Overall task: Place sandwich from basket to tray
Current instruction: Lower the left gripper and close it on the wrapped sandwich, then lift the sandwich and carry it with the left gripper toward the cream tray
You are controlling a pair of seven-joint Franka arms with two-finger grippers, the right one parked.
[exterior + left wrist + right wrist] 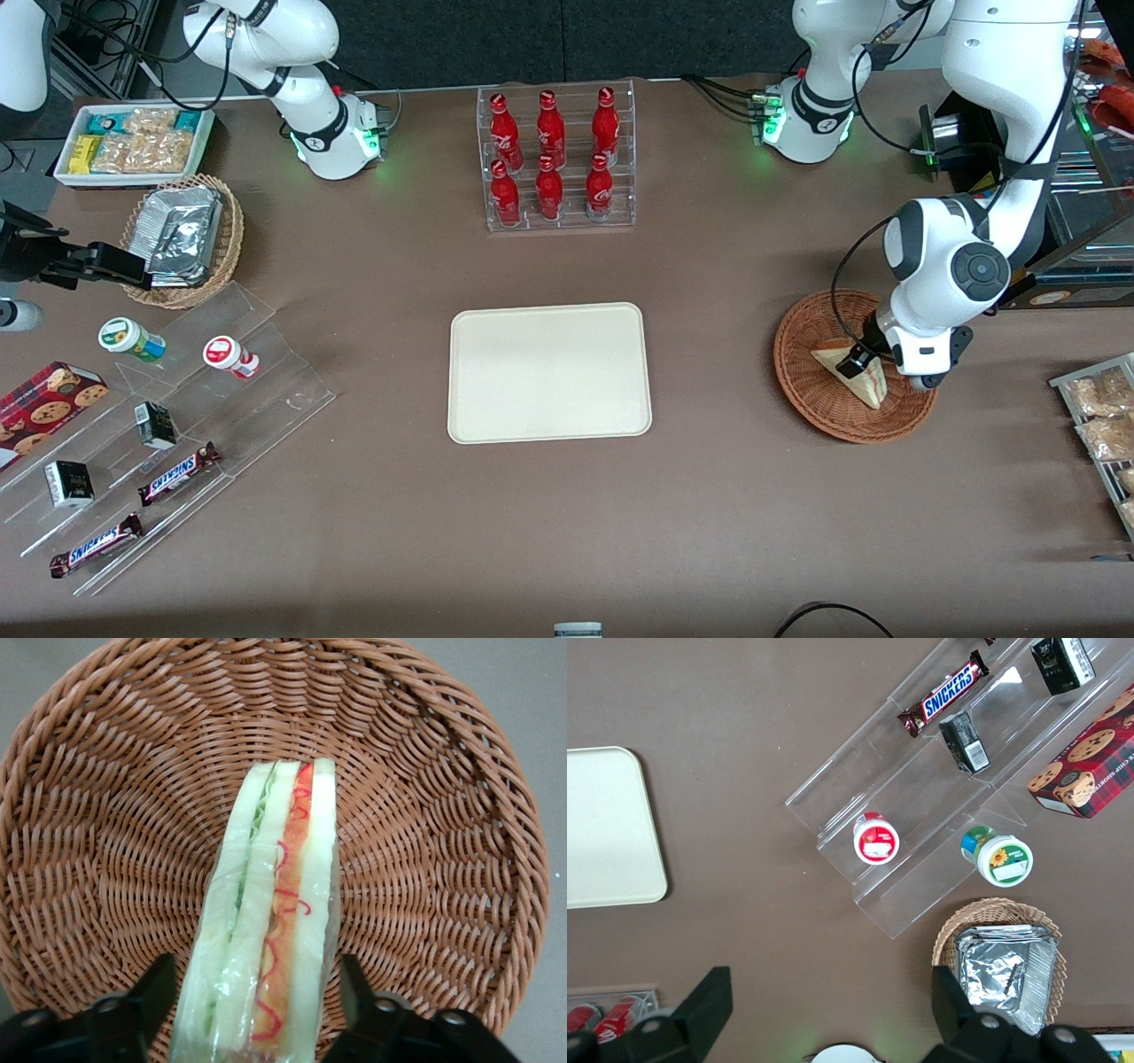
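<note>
Left wrist view: hand (257, 1010) is down in the basket (106, 815), fingers (146, 1005) spread, one on each face of the sandwich (270, 921). Small gaps show on both sides, so no pinch yet. Sandwich stands on edge, wrapped in clear film, red and green filling facing the camera.

Front view agrees: hand (858, 361) sits low over the sandwich (855, 372) inside the basket (819, 408), toward the working arm's end of the counter (709, 514). Tray (549, 372) is well apart, mid-counter, nothing on it.

Step looks like pre-grasp, early in the task. Next move probably: close on the bread faces, gently, since film is slippery and bread squashes. Then lift clear of the basket rim before carrying to the tray.
</note>
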